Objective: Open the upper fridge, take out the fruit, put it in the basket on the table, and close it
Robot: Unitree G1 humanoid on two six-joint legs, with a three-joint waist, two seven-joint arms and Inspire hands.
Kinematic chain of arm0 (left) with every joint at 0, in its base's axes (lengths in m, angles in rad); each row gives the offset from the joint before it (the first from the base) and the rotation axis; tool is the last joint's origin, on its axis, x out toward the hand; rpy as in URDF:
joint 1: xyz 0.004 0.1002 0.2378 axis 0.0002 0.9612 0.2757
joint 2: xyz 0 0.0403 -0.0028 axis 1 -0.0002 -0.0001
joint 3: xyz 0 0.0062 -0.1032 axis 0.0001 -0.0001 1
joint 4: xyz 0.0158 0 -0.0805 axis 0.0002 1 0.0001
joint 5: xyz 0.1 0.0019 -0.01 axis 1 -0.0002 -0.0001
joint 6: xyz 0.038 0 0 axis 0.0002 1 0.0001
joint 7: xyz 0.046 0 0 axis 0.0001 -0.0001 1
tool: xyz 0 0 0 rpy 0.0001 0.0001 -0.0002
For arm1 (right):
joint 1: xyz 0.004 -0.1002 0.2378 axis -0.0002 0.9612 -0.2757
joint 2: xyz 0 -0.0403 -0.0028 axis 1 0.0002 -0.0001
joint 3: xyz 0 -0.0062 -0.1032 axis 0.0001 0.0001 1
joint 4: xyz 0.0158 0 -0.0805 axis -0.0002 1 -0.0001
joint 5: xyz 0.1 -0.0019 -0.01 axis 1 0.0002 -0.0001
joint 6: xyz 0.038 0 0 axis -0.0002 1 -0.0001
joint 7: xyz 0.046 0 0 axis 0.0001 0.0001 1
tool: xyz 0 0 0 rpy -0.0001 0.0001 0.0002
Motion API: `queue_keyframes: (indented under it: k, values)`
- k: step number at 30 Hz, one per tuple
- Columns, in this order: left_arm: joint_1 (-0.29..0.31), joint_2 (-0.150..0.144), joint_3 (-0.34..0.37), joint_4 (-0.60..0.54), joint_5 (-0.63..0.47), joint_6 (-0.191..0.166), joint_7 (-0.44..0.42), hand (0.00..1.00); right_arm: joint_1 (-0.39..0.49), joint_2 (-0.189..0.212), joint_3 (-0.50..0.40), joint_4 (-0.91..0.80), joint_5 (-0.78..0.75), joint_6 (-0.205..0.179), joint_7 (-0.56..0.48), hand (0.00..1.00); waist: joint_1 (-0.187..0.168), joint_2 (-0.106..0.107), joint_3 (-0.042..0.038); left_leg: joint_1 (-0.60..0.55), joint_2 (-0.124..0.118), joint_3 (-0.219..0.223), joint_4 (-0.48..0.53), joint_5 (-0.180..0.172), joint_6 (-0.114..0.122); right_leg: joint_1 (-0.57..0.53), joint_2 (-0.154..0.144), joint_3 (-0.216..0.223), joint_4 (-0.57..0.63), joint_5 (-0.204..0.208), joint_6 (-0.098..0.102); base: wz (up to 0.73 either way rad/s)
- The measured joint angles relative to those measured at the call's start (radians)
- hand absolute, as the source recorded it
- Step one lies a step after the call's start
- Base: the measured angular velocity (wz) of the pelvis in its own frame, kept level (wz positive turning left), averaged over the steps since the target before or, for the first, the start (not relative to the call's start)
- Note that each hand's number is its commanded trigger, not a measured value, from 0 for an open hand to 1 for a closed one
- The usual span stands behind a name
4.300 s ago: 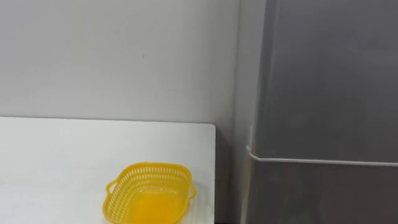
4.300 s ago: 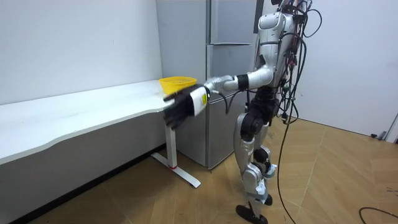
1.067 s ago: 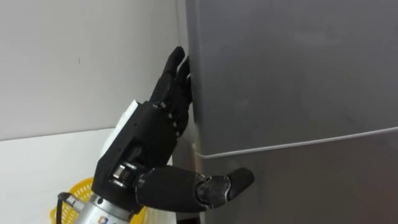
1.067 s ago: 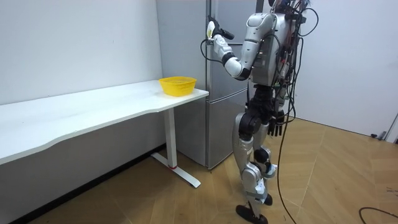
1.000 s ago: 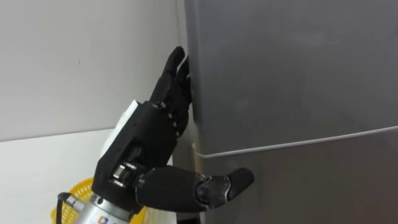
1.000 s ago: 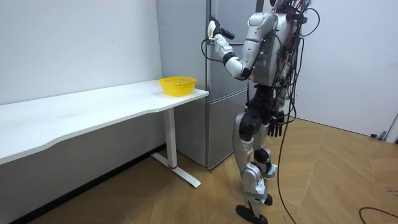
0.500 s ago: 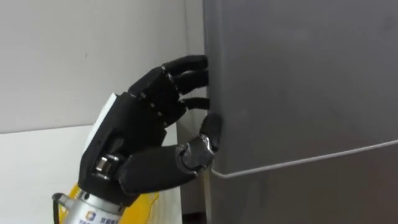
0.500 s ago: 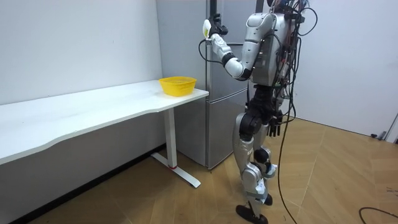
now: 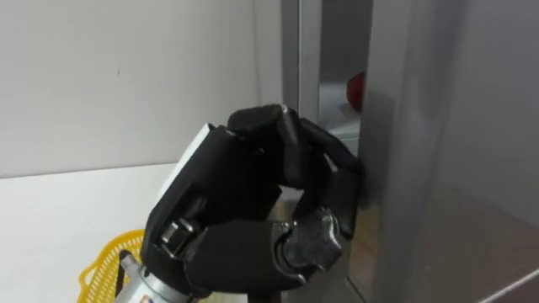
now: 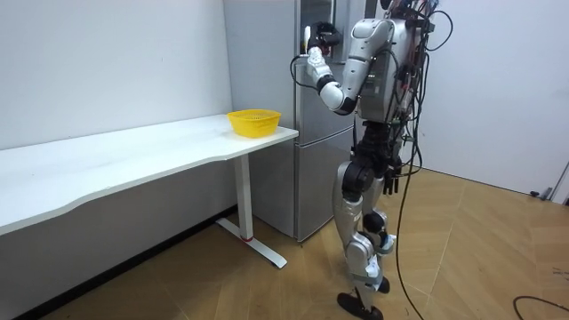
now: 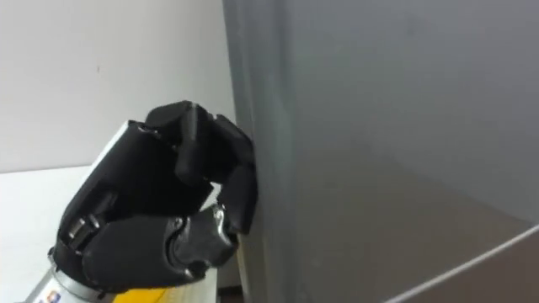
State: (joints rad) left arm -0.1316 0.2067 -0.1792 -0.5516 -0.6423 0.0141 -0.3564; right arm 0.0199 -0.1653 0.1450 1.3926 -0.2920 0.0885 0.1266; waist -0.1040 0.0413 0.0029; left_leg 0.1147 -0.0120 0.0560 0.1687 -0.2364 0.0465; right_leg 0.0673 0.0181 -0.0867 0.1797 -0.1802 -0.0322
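Observation:
The grey upper fridge door (image 9: 455,126) stands ajar, and a narrow gap shows the lit inside. A red item (image 9: 356,87) sits on a shelf in that gap; its shape is mostly hidden. My left hand (image 9: 244,210) is shut on the door's left edge, fingers hooked behind it and thumb below. The right eye view shows the same hand (image 11: 152,219) against the door (image 11: 379,126). In the room view I stand upright before the fridge (image 10: 311,133), left hand (image 10: 313,55) raised to its top part. My right hand (image 10: 389,175) hangs open by my hip.
A yellow mesh basket (image 9: 105,265) stands on the white table (image 9: 67,210) just left of the fridge, near the table's end (image 10: 254,122). A white wall runs behind the table. Wooden floor lies around me.
My left hand's fingers have curled round the door's edge and pulled it; the door has swung open a crack, showing the inside. The right arm has stayed down.

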Motion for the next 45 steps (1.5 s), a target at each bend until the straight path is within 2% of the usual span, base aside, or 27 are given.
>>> queue_keyframes:
  k: [5,11,13,14,15,16,17,18,21,24,28,39,45]
  values:
    - [0.001,0.010,-0.014,0.000,-0.044,0.013,-0.058,1.00,0.000,-0.001,-0.001,-0.001,-0.019,0.001,0.002,0.00,0.000,0.016,-0.0075,0.003,0.001,0.004,0.002,0.000,0.000,-0.001,0.001,0.004,0.005,0.000,0.000,-0.01]
    - [-0.005,0.008,-0.040,0.000,-0.120,0.036,-0.132,1.00,0.001,-0.021,-0.002,-0.014,-0.019,0.002,0.009,0.00,-0.003,0.027,-0.0076,-0.002,0.002,0.022,0.015,0.000,0.000,-0.015,-0.003,0.004,0.005,0.000,-0.001,-0.03]
    - [-0.015,0.003,-0.056,0.000,-0.182,0.058,-0.145,0.97,0.002,-0.025,-0.002,-0.032,-0.019,0.010,0.009,0.00,-0.004,0.030,-0.0070,-0.002,0.003,0.026,0.015,0.000,0.000,-0.016,-0.002,0.004,0.006,-0.001,-0.001,-0.04]
    - [-0.022,-0.002,-0.070,0.000,-0.218,0.063,-0.157,0.74,0.001,-0.027,-0.001,-0.036,-0.018,0.014,0.008,0.00,-0.006,0.030,-0.0069,-0.002,0.004,0.026,0.015,0.000,0.000,-0.016,-0.002,0.004,0.006,-0.001,-0.002,0.00]
    - [-0.025,-0.005,-0.078,0.000,-0.229,0.065,-0.163,0.58,0.001,-0.028,-0.001,-0.039,-0.019,0.015,0.007,0.00,-0.006,0.030,-0.0070,-0.003,0.004,0.026,0.015,0.000,0.000,-0.016,-0.002,0.004,0.006,-0.001,-0.002,0.00]
    - [-0.028,-0.015,-0.095,0.000,-0.244,0.068,-0.175,0.54,0.000,-0.030,0.001,-0.042,-0.021,0.017,0.005,0.00,-0.007,0.029,-0.0071,-0.005,0.004,0.027,0.015,0.000,0.000,-0.016,-0.002,0.004,0.006,0.000,-0.002,0.00]
    - [-0.031,-0.021,-0.113,0.000,-0.250,0.069,-0.186,0.20,-0.002,-0.030,0.002,-0.043,-0.021,0.020,0.002,0.00,-0.008,0.029,-0.0071,-0.007,0.004,0.027,0.015,0.000,0.000,-0.016,-0.002,0.003,0.006,0.000,-0.002,0.00]
    - [-0.034,-0.024,-0.123,0.000,-0.251,0.070,-0.190,0.00,-0.003,-0.030,0.005,-0.043,-0.020,0.020,-0.001,0.00,-0.010,0.029,-0.0070,-0.007,0.004,0.027,0.014,0.000,0.000,-0.015,-0.002,0.004,0.006,0.000,-0.003,0.00]
    - [-0.049,-0.025,-0.158,0.000,-0.267,0.070,-0.205,0.00,-0.009,-0.029,0.013,-0.043,-0.020,0.021,-0.006,0.00,-0.022,0.026,-0.0052,-0.010,0.004,0.026,0.012,0.000,0.000,-0.014,-0.002,0.003,0.007,0.000,-0.003,0.00]
    - [-0.050,-0.026,-0.160,0.000,-0.272,0.070,-0.213,0.00,-0.017,-0.029,0.028,-0.043,-0.020,0.018,-0.013,0.00,-0.036,0.020,-0.0012,-0.009,0.004,0.027,0.010,0.000,0.000,-0.014,-0.002,0.005,0.006,0.000,-0.003,0.00]
    - [-0.050,-0.029,-0.160,0.000,-0.273,0.070,-0.219,0.00,-0.016,-0.029,0.030,-0.045,-0.020,0.021,-0.014,0.00,-0.034,0.012,0.0037,-0.013,0.003,0.027,0.010,0.000,0.000,-0.017,-0.002,0.005,0.004,0.000,-0.003,0.00]
    - [-0.050,-0.032,-0.160,0.000,-0.295,0.072,-0.231,0.00,-0.015,-0.028,0.032,-0.066,-0.019,0.023,-0.014,0.00,-0.031,0.017,0.0002,-0.016,0.003,0.027,0.013,0.000,0.000,-0.017,-0.003,0.004,0.005,0.000,-0.003,0.00]
    - [-0.051,-0.034,-0.165,0.000,-0.307,0.085,-0.268,0.00,-0.016,-0.026,0.031,-0.071,-0.029,0.025,-0.011,0.00,-0.040,0.013,-0.0009,-0.015,0.003,0.027,0.014,0.000,0.000,-0.018,-0.002,0.004,0.005,0.000,-0.003,0.00]
